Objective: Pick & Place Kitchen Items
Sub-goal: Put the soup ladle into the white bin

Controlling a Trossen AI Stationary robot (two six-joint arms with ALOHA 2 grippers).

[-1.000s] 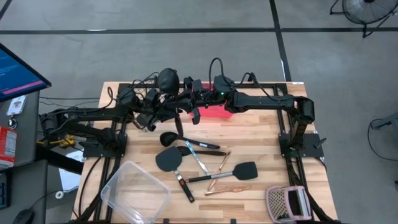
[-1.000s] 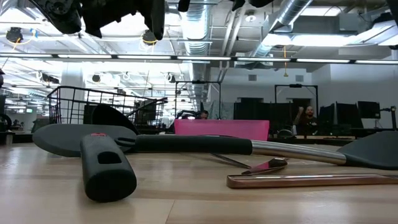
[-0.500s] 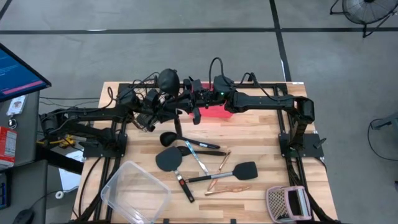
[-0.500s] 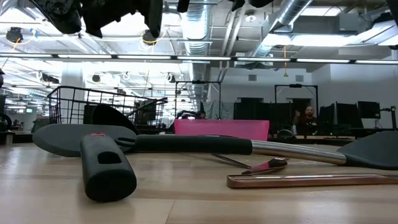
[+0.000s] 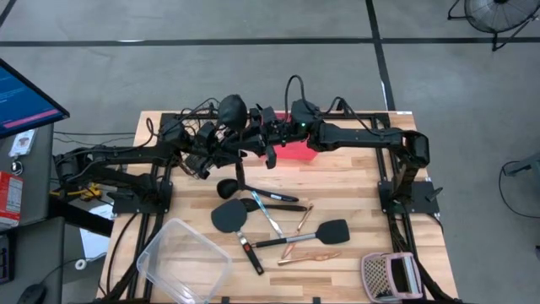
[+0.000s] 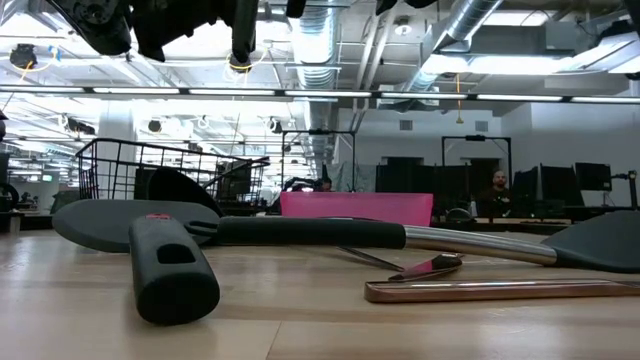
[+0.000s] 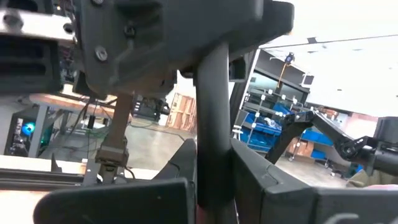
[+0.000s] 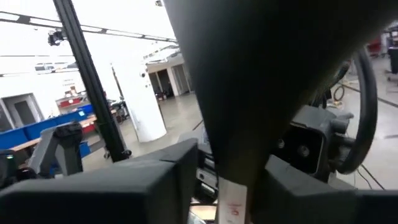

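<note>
A black utensil (image 5: 232,108) hangs in the air between both arms at the back of the bench, its long axis roughly upright, with the broad head up and the handle pointing down. The left gripper (image 7: 211,186) has its fingers closed on the slim handle, which runs straight up from them. The right gripper (image 8: 239,186) straddles the wider part just above; whether it grips I cannot tell. Both wrists meet just left of the red tray (image 5: 297,152). The left arm looks best placed to carry the utensil on.
</note>
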